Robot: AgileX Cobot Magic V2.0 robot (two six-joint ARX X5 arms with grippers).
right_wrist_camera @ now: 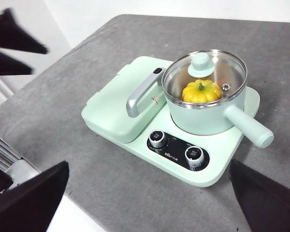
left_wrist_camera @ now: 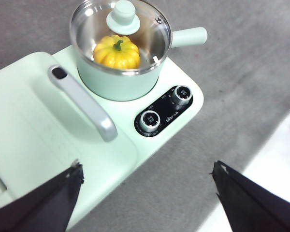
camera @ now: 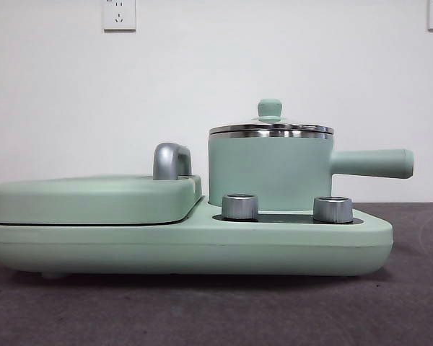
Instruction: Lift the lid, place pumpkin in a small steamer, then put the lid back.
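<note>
Pumpkin: we see the glossy yellow-orange ribbed toy pumpkin (left_wrist_camera: 116, 51) with its green stem sitting inside the mint-green cylindrical small steamer (camera: 269, 171).
Lid: the round clear glass lid (right_wrist_camera: 204, 68) with steel rim and mint knob rests closed on the steamer's rim.
Steamer: it stands on the mint-green cooker base (camera: 202, 245), behind two silver dials (right_wrist_camera: 176, 146), beside the flat mint griddle cover (left_wrist_camera: 34, 130) with chrome handle (left_wrist_camera: 83, 102).
Left gripper (left_wrist_camera: 147, 193): we find it raised above the cooker, jaws spread wide, grasping nothing.
Right gripper (right_wrist_camera: 150, 193): likewise high and well apart from the steamer, jaws released, empty.
</note>
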